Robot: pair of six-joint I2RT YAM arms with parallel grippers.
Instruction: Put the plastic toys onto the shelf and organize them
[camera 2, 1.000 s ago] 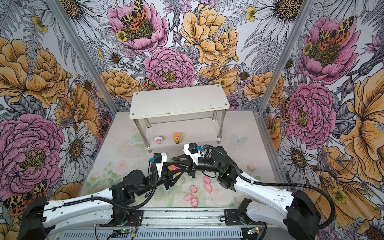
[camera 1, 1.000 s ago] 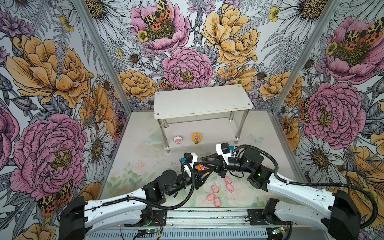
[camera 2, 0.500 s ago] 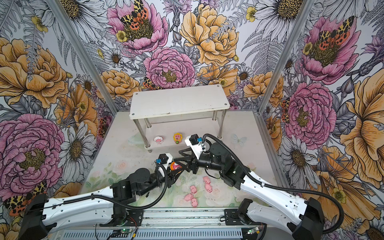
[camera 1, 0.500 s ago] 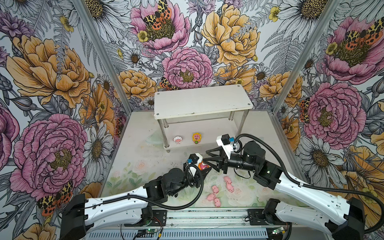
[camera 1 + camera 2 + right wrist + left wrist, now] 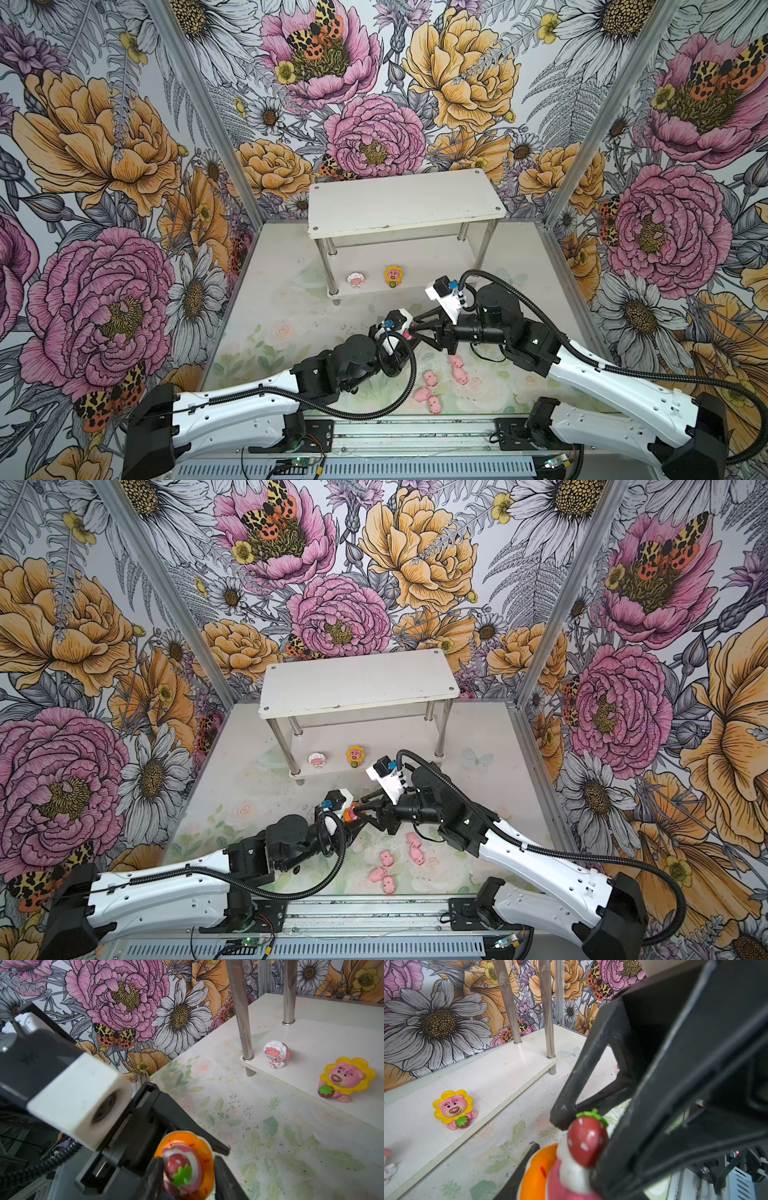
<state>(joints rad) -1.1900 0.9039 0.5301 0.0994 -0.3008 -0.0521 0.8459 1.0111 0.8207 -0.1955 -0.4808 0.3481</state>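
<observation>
Orange plastic marks the working piece: the orange figure [image 5: 187, 1159] hangs over the middle of the desk [image 5: 291, 332], caught between both end effectors. The left gripper [image 5: 343, 815] is pinched on it from the rear. The right gripper [image 5: 360, 810] brackets it with one finger on each side, but you cannot tell whether those fingers press. The strawberry cap faces the right wrist, so judge the figure's axis as lying roughly along the line between the two grippers. The shelf [image 5: 407, 199] stands at the desk's back edge, straight beyond both grippers, with its long axis parallel to that edge. The bare stretch of its lower tier [image 5: 500, 1068] runs toward the right-hand legs, so the right arm is probably the nearer one for the placement. Count the stock before moving:

- One orange figure in the grippers.
- One white-hooded figure [image 5: 355, 279] near the lower tier's front left corner.
- One sunflower figure [image 5: 393, 275] beside it along the tier's front edge, apart from it.
- Five pink pigs [image 5: 430, 378] loose near the desk's front edge.
- No toys on the upper tier.
</observation>
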